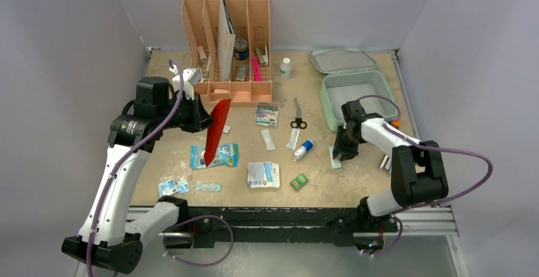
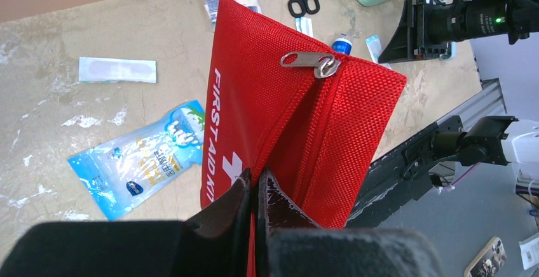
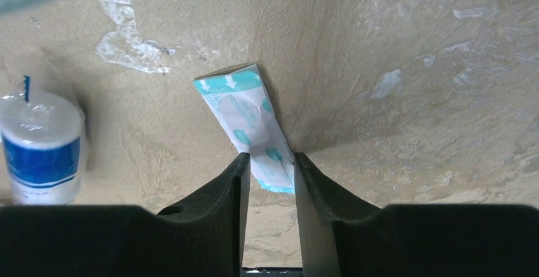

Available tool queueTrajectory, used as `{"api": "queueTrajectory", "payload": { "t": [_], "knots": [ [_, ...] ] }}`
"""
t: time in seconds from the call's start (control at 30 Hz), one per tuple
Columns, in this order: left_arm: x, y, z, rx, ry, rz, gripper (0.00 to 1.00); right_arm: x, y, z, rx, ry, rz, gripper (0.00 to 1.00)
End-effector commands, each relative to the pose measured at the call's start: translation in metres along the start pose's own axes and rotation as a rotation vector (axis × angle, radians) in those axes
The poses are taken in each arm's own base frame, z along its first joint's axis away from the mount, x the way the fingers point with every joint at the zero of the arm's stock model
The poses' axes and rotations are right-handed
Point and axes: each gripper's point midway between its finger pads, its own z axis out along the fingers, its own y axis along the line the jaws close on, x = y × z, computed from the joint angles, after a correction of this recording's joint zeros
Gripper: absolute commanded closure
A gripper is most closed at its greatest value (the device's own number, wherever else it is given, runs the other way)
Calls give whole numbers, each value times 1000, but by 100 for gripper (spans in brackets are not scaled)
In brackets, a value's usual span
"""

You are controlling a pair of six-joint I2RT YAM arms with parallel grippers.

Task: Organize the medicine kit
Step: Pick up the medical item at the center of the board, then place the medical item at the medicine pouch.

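Since the plaster strip (image 3: 245, 115) under my right gripper (image 3: 268, 162) is thin, flat and nearly weightless, I judge it will slide or buckle unless I take it by its near end. That is where my two fingers stand, narrowly apart, one at each long edge of the wrapper. Whether they already press it I cannot tell. The strip lies on the table just off the near left corner of the medicine kit (image 1: 356, 89), with a small white-and-blue tube (image 3: 41, 140) a little further left.

Well to the left of the kit, my left gripper (image 2: 255, 182) has its fingers pressed together on one edge of a red first-aid pouch (image 2: 286, 112). The pouch is soft woven fabric, held edge-on above the table.

The kit itself sits just beyond my right gripper, its base open upward and its lid laid back flat on the far side. It looks light and semi-stiff, with smooth rounded walls that could slip. I would pinch the base wall at the rim rather than the lid — the hinge would likely let that flop.
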Motion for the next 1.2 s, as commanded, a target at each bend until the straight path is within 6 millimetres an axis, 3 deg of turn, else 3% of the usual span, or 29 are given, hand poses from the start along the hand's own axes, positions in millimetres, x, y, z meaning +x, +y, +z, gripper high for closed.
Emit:
{"api": "queueTrajectory", "payload": {
  "t": [0.0,0.17,0.3,0.4,0.6,0.83,1.03,1.17],
  "knots": [
    [-8,-6,-4,17,-33,12,100,-4,1,0,8,22,-42,67],
    [-6,-5,-3,15,-24,0,100,-3,1,7,8,39,-56,71],
    [-3,-3,-2,0,-11,-10,100,0,5,10,-24,49,-61,88],
    [-1,10,-4,-83,-16,-47,100,-1,7,7,-37,41,-78,99],
    [1,23,-9,-181,-41,-148,100,-8,11,-11,-53,-1,-91,100],
    [2,32,-8,-254,-44,-270,100,-19,47,-70,-245,-97,-65,100],
    [0,31,4,-243,-66,-374,100,-15,109,-140,-543,-187,-52,100],
    [-1,30,18,-213,-66,-428,100,4,165,-183,-719,-218,-103,100]
  ]
}}
